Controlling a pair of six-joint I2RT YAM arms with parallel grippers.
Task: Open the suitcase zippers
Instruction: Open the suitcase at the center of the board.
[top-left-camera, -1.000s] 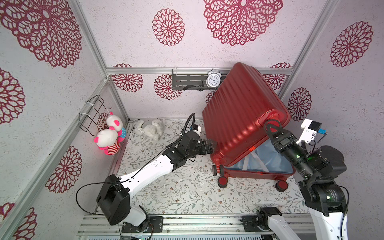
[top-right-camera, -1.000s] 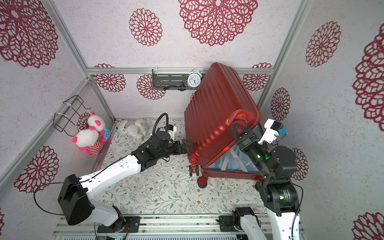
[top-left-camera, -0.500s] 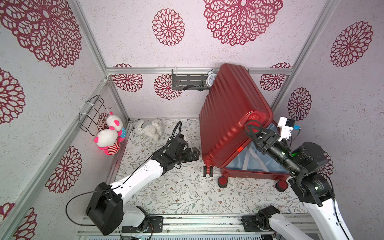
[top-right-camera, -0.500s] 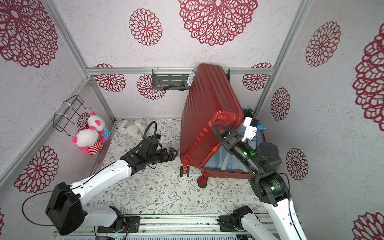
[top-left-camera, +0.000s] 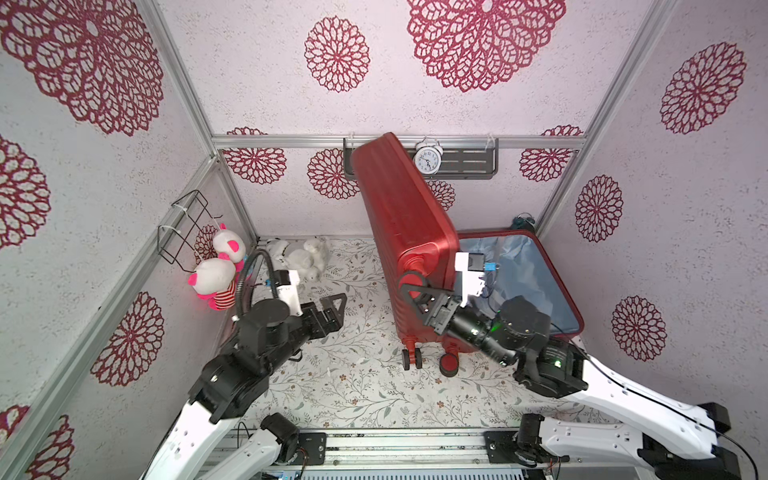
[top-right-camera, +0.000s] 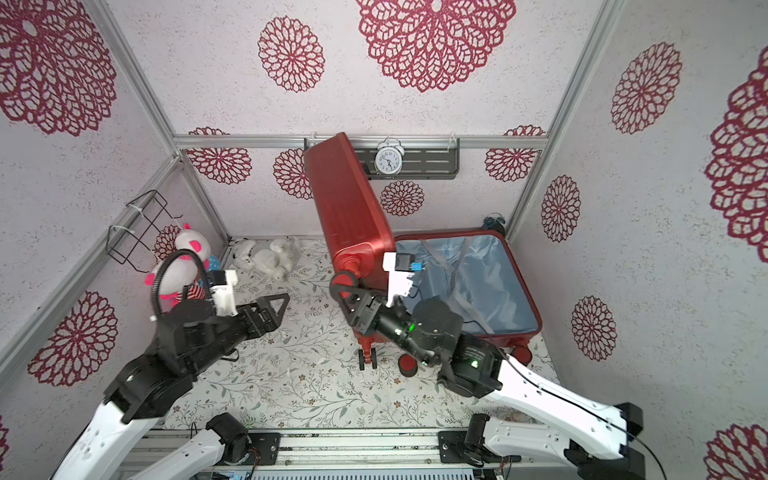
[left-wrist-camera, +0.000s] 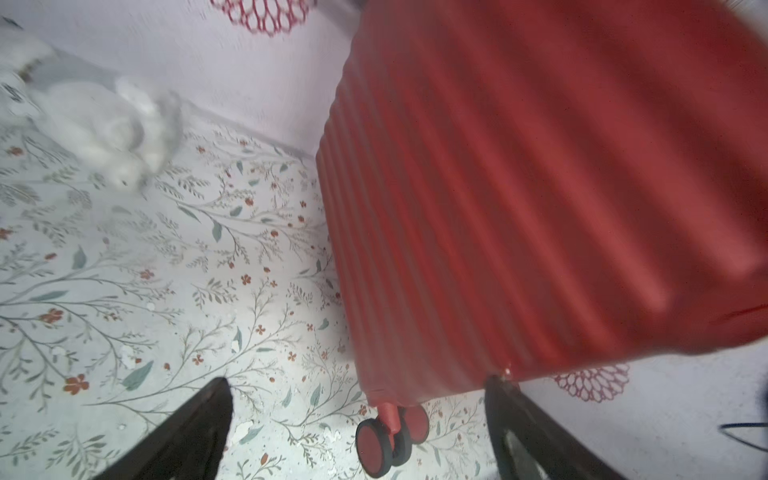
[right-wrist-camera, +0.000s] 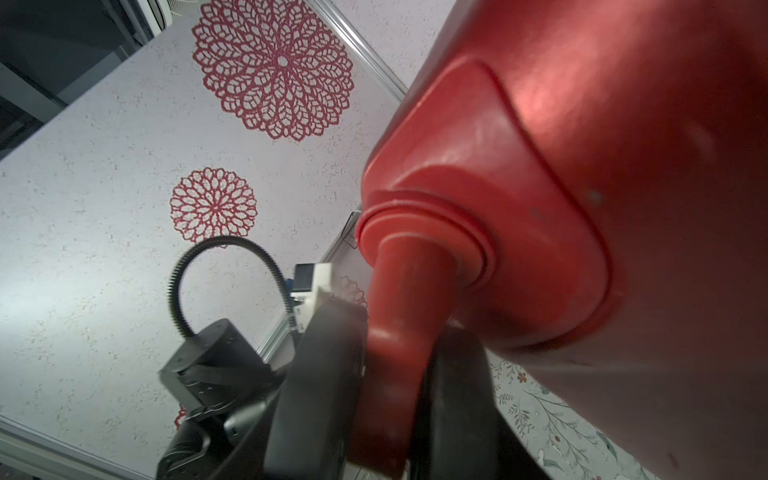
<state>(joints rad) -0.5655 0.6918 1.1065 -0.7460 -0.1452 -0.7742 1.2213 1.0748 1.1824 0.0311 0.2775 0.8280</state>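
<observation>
Finds the suitcase (top-left-camera: 407, 216) on the right rear part of the table (top-left-camera: 357, 390), close to the right wall, lying open in two shells. Notes one shell flat on the table, light blue lining (top-left-camera: 532, 282) facing up, crossed by pale grey straps. Notes the other shell standing steeply beside it along the shared edge, glossy red outside, with parallel ribbed grooves running lengthwise; blurred in the left wrist view. Sees the zippers (top-left-camera: 558, 274) only as a thin red band along the rim of the flat shell, undone, the seam parted on every side but the shared one; cannot make out the pulls. Counts red-and-black wheels at the near end: a twin wheel (top-left-camera: 411, 359) below the standing shell at table level, a single wheel (top-left-camera: 449, 365) just beside it, and a high wheel (top-left-camera: 409, 284) off the table at the standing shell's upper near corner. Finds the right claw (top-left-camera: 415, 297) partly closed around that high wheel, holding it, the red wheel stem filling the right wrist view. Finds the left claw (top-left-camera: 334, 311) spread wide and empty above the table, well apart from the suitcase, on its left side. Records an alarm clock (top-left-camera: 427, 160) on a grey shelf (top-left-camera: 469, 164) on the rear wall, just beside the standing shell's top edge.
</observation>
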